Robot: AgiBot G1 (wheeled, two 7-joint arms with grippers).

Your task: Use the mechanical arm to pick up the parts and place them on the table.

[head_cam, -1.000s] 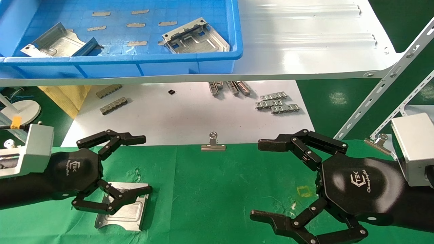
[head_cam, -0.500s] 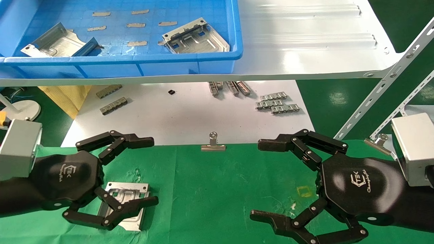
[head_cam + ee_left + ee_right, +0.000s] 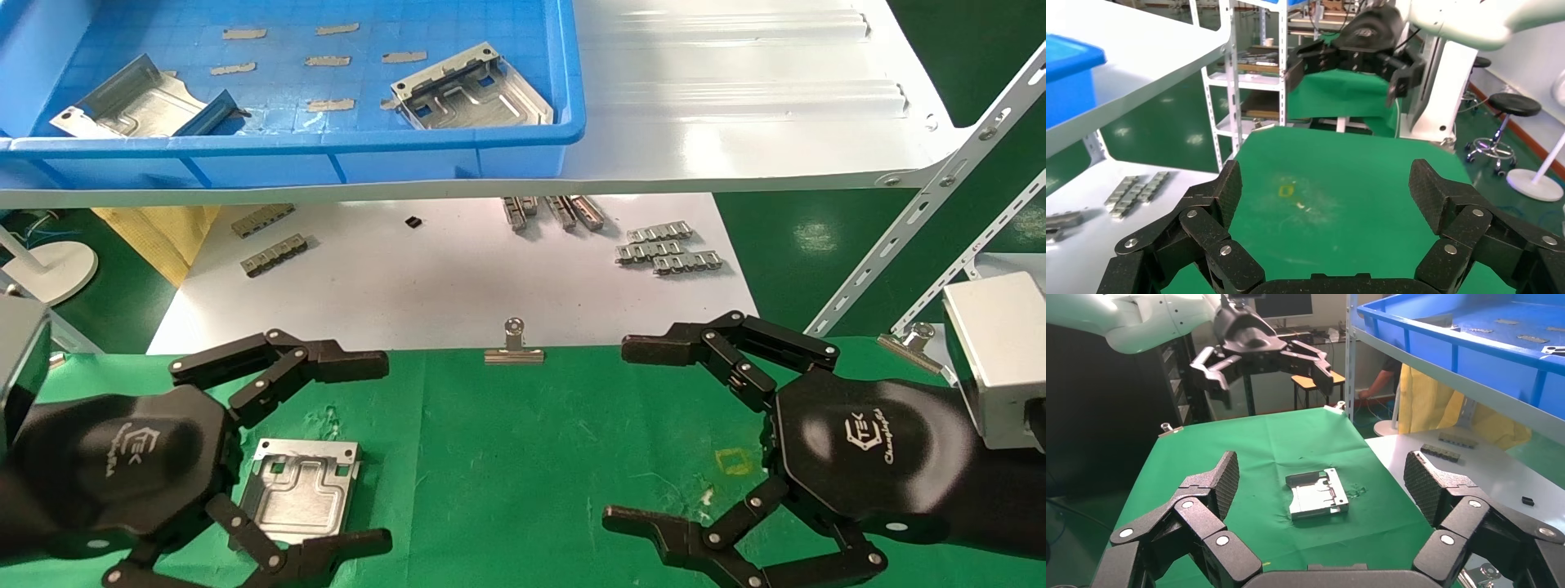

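**Plate lies flat on the green cloth, left gripper spread open above it**

The head view shows the left gripper (image 3: 323, 457) at the near left, its fingers splayed wide with nothing between them. A silver plate (image 3: 300, 488) rests flat on the table (image 3: 523, 457) in the gap between those fingers, touched by neither. The left wrist view misses the plate entirely: it shows that gripper's fingers (image 3: 1208, 223), the green cloth and the other gripper far off. The right wrist view catches what the head view cannot: the left gripper (image 3: 1263, 358) hangs clear above the cloth, with the plate (image 3: 1316, 494) lying below it on the table (image 3: 1229, 447).

Further back, two more plates (image 3: 470, 90) sit in the blue bin (image 3: 458, 155) on the white shelf (image 3: 735, 98). A binder clip (image 3: 513, 347) grips the cloth's far edge. At the near right, the right gripper (image 3: 645, 437) hovers over the table, likewise spread open and empty, well apart from the plate.
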